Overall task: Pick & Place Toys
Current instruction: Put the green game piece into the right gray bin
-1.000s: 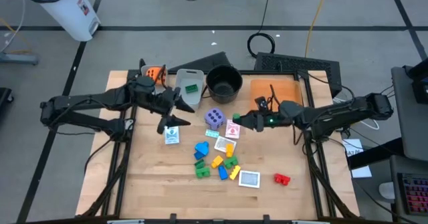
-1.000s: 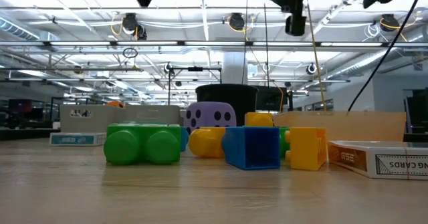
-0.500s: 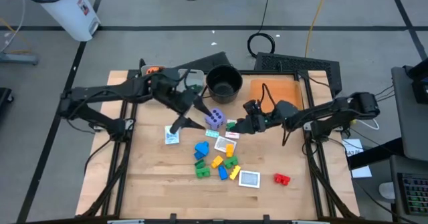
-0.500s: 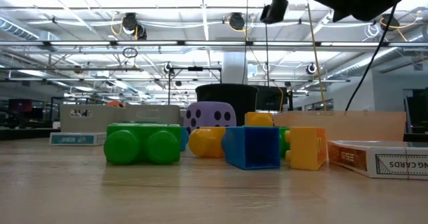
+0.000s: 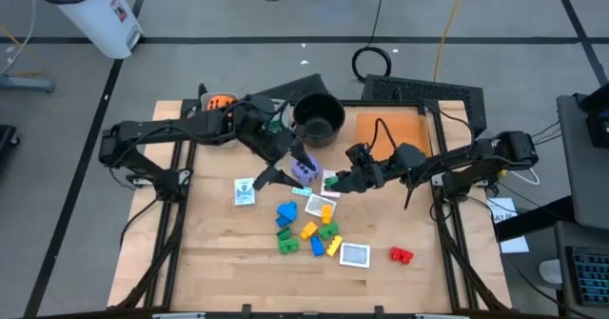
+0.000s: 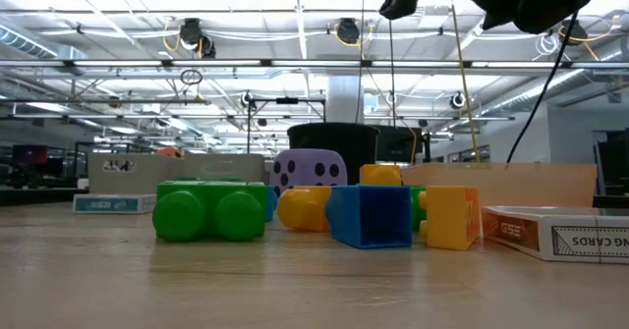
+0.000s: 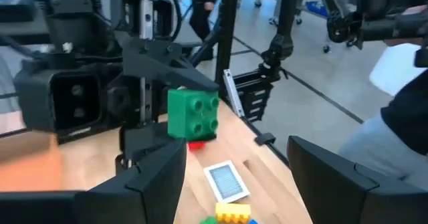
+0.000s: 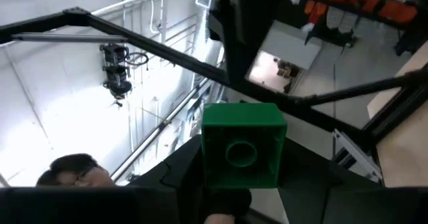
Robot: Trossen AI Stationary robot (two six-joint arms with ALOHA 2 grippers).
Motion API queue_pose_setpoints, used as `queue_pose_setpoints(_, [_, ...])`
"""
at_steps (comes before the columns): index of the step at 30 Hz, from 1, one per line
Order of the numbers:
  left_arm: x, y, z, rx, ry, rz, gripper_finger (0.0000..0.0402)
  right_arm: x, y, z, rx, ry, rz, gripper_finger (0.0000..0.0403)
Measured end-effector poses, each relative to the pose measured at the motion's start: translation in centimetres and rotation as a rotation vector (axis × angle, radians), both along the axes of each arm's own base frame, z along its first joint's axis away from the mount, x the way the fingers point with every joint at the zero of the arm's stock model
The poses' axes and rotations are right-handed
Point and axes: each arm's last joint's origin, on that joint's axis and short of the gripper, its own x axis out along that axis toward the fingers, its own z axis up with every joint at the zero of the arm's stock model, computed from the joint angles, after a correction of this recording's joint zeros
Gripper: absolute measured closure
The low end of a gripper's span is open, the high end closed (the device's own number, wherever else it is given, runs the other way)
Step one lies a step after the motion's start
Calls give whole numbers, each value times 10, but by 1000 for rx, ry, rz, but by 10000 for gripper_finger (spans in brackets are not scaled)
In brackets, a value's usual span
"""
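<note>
A green block [image 8: 242, 150] is up in the air over the middle of the table, with my right gripper [image 5: 337, 181] shut on it. The left wrist view shows this block [image 7: 192, 114] from its studded side. My left gripper [image 5: 285, 169] stands open and holds nothing, just left of it, above the purple die [image 5: 304, 171]. Blue [image 5: 287, 211], yellow [image 5: 309, 230] and green [image 5: 285, 243] blocks lie on the table in a cluster, with picture cards [image 5: 245, 192] around them. A red block [image 5: 401, 254] lies near the right edge. An orange die [image 5: 221, 102] sits at the far left. My right gripper pinches the green block by two opposite sides [image 8: 208, 174] between its two fingers. The fingers come from the table's right and slant upward. The block is lifted clear of the table. Its hollow underside faces back along the fingers and its studs [image 7: 200, 110] face my left gripper.
A round black pot [image 5: 318, 117] and a grey bin [image 5: 271, 114] stand at the far edge, behind my left arm. An orange bin stands at the far right. Another card [image 5: 354, 254] lies near the front. A person shows beyond the table in the wrist views.
My left gripper has swung from beside the grey bin toward the table's right and a little up, and now stands over the purple die, still open. My right gripper has tipped its fingers upward and rolled, shifting slightly toward the front with the green block.
</note>
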Motion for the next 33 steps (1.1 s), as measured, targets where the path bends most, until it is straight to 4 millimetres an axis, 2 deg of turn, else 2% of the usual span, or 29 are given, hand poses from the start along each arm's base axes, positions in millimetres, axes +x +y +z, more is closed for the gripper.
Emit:
queue_pose_setpoints(6, [25,2,1,-52,19,-67,135,0,1,0,5,7,31,261])
queue_pose_setpoints(14, [50,4,1,-83,29,-96,135,-1,1,0,-4,6,52,253])
queue_pose_setpoints(33, [68,9,-18,-149,95,-125,135,-1,2,0,-18,5,78,256])
